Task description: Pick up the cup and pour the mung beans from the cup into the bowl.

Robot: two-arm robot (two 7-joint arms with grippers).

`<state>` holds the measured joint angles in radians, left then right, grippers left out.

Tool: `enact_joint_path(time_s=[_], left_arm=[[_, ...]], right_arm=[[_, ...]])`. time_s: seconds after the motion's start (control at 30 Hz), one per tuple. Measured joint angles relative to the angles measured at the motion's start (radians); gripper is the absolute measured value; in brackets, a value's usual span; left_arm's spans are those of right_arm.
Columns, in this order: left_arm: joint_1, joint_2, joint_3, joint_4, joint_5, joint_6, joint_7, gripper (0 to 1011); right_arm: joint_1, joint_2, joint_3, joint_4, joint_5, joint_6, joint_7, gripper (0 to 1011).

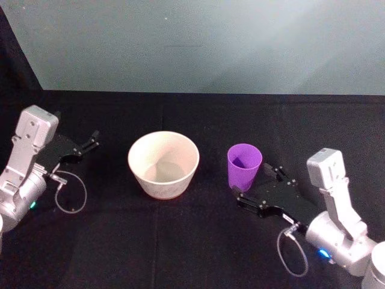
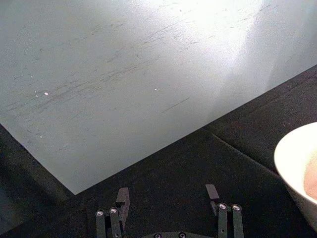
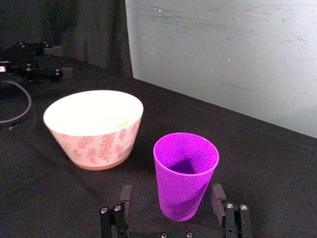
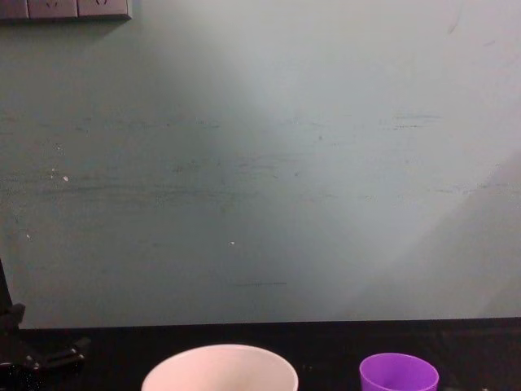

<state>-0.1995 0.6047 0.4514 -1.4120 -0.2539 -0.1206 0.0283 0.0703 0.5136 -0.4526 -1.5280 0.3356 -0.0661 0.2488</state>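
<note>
Pink leaf print (image 3: 106, 148) covers the bowl (image 3: 63, 130), seen from right wrist.

The purple cup (image 1: 244, 165) stands upright just right of the wide cream bowl (image 1: 163, 164), not touching.

The right gripper (image 1: 257, 182) has its fingers (image 3: 218, 198) spread to either side of the small bright-purple plastic cup (image 1: 244, 167), with a sliver of room at one finger and a wider gap at the other. Left of the cup, a strip of bare black worktop (image 1: 180, 241) separates it from the wide round cream bowl (image 1: 162, 183), the nearest obstacle on that side. Beyond the bowl the worktop lies open as far as the left gripper (image 1: 91, 141), well away, its fingers (image 2: 122, 198) apart. Behind cup and bowl, bare worktop runs to the pale grey-green wall (image 1: 210, 42).
</note>
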Motion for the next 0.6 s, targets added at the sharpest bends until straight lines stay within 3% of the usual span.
enact_joint_path(time_s=[0.27, 0.6], left_arm=[[0.0, 0.0, 0.0, 0.0, 0.0, 0.0, 0.0, 1000], [0.0, 0.0, 0.0, 0.0, 0.0, 0.0, 0.0, 1000]], right_arm=[[0.034, -0.075, 0.005, 0.058, -0.015, 0.014, -0.019, 1003], [0.054, -0.135, 0.02, 0.098, -0.049, 0.019, -0.048, 1003]])
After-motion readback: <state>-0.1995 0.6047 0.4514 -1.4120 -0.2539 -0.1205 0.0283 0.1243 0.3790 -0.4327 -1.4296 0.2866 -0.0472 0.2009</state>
